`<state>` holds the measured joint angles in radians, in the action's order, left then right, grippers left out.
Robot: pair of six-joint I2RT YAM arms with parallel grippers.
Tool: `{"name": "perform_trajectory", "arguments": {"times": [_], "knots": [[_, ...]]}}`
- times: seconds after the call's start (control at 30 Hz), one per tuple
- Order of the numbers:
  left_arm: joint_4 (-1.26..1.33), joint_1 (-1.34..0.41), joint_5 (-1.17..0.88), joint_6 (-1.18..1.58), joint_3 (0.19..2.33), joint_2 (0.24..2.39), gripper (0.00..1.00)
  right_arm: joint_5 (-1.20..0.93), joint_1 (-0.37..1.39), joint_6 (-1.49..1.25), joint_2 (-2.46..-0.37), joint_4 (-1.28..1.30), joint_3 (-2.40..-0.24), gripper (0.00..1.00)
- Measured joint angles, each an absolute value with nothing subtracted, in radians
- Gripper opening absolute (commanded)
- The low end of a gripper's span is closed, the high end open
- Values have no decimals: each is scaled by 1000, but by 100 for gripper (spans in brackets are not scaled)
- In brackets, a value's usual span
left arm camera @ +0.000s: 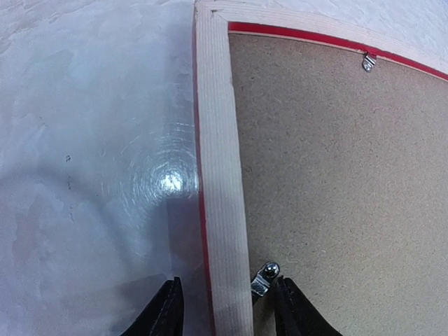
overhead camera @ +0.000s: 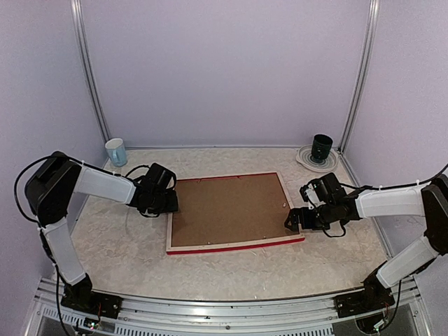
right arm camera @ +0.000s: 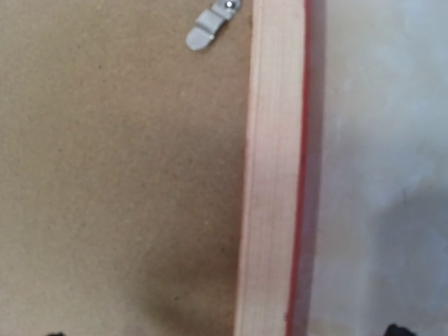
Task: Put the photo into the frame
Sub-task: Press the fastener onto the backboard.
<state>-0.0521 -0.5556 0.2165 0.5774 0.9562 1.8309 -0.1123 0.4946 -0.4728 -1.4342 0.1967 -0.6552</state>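
The frame (overhead camera: 238,245) lies face down in the middle of the table, pale wood back up and red edges showing. A brown backing board (overhead camera: 231,210) fills it. The photo is hidden. My left gripper (overhead camera: 168,203) is open astride the left rail (left arm camera: 220,175), one finger (left arm camera: 171,308) outside it on the table side. The other finger (left arm camera: 290,311) is over the board (left arm camera: 336,175), beside a metal clip (left arm camera: 264,276). My right gripper (overhead camera: 297,218) is wide open over the right rail (right arm camera: 273,175), near the frame's front right corner. Only its fingertips show at the bottom corners of the right wrist view.
A light blue mug (overhead camera: 116,151) stands at the back left. At the back right a dark green cup (overhead camera: 322,147) sits on a white plate (overhead camera: 306,159). More metal clips (left arm camera: 368,61) (right arm camera: 210,24) sit along the frame's inner edges. Walls close the table on three sides.
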Motion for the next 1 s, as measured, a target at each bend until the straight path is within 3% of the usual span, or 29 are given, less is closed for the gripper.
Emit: {"name": "perform_trajectory", "arguments": {"times": [0.43,0.83,0.9,1.0], "knots": [[-45,-543,212,569,947,1826,37,-117,495,-473,-1443,196,-655,99],[5,-540,218,566,940,1837,18,-118,495,-473,-1443,196,-655,99],[12,-538,218,565,938,1837,18,-118,495,-473,-1443,196,-655,99],[16,-537,218,564,937,1837,26,-115,495,-472,-1443,197,-655,99]]}}
